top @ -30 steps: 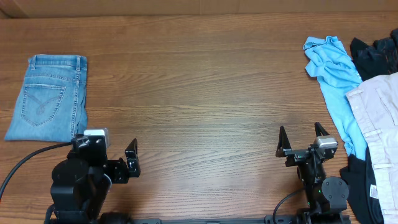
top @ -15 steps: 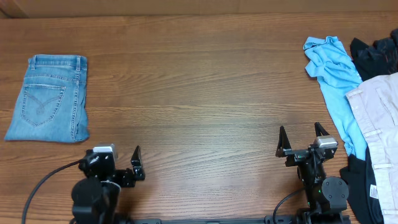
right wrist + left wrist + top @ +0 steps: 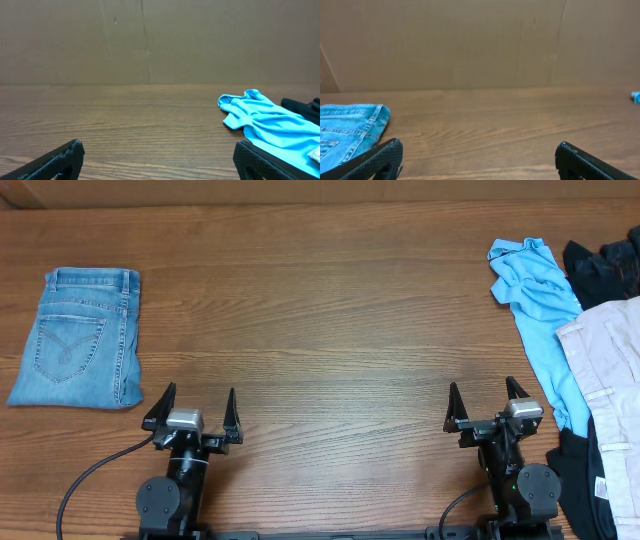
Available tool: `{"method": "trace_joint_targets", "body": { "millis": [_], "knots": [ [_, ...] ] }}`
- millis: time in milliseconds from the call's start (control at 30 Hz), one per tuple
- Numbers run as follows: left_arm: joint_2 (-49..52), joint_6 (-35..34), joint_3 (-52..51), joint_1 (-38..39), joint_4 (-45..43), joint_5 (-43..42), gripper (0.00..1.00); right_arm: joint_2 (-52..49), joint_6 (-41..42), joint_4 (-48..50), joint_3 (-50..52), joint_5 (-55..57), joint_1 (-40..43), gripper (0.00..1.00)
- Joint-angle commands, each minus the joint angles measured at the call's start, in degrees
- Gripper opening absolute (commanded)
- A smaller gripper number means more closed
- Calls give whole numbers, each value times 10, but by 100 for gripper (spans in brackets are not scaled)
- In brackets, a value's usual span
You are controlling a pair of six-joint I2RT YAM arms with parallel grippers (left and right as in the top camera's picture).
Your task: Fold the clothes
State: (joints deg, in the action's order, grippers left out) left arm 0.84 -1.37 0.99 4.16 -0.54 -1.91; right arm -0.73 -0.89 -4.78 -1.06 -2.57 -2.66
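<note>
Swung back square, left fingers (image 3: 231, 408) and right fingers (image 3: 453, 410) gaping, empty; probably soft, heavyish jeans (image 3: 78, 340) up-left of left fingers, best pinched by thick waistband (image 3: 95, 276).

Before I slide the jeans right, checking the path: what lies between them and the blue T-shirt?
Nothing: only bare table lies between the jeans and the T-shirt, as the overhead view shows.

Even, soft light; faint shadows; no glare; all views sharp.
</note>
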Motion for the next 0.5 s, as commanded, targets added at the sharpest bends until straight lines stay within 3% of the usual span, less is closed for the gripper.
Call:
{"method": "trace_joint_targets", "body": {
  "millis": [0,467],
  "knots": [
    [-7,20,-7,6,52,-6,100,6,-2,2,6,3,1,100],
    [-6,5,-7,5,48,-5,100,6,-2,2,6,3,1,100]
  ]
}}
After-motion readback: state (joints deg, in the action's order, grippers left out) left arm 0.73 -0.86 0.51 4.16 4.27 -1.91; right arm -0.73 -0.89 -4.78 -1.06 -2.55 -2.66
